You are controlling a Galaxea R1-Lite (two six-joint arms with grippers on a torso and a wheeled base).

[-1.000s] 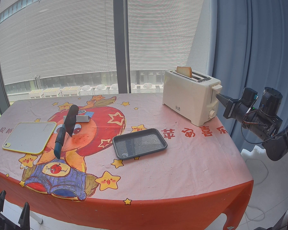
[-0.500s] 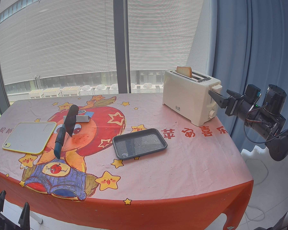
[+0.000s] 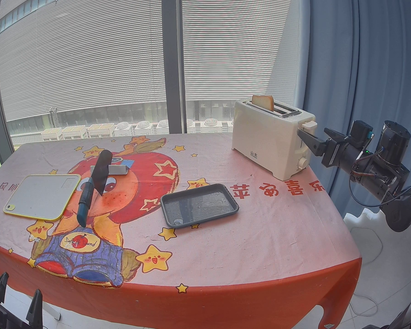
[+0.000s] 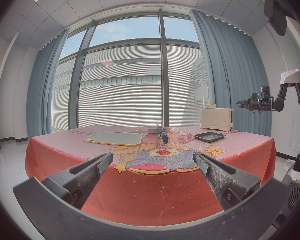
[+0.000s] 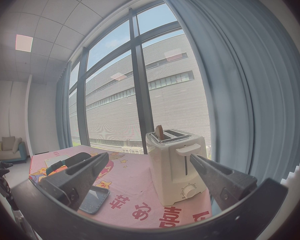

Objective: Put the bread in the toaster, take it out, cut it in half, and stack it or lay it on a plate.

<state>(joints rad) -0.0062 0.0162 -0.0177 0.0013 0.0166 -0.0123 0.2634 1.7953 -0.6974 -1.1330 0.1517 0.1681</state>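
A cream toaster [image 3: 271, 135] stands at the table's far right, and a bread slice [image 3: 263, 102] sticks up out of its near slot. My right gripper [image 3: 314, 135] hangs open just off the toaster's right end, one fingertip close under the lever [image 3: 309, 126]. From the right wrist, the toaster [image 5: 176, 164], bread [image 5: 159, 132] and lever [image 5: 188, 149] lie between the spread fingers of the right gripper [image 5: 148, 157]. My left gripper [image 3: 17, 293] is open, low in front of the table's near left edge, and holds nothing [image 4: 150, 160].
A dark rectangular tray [image 3: 199, 204] lies mid-table. A knife [image 3: 91, 183] with a blue handle rests left of it beside a small grey block [image 3: 115, 169]. A pale cutting board [image 3: 42, 196] lies at the far left. A blue curtain [image 3: 365, 69] hangs behind the right arm.
My right gripper has opened wide and moved slightly right and up at the toaster's lever end, then nearly settled. The bread, the toaster and the left gripper stay as they were.
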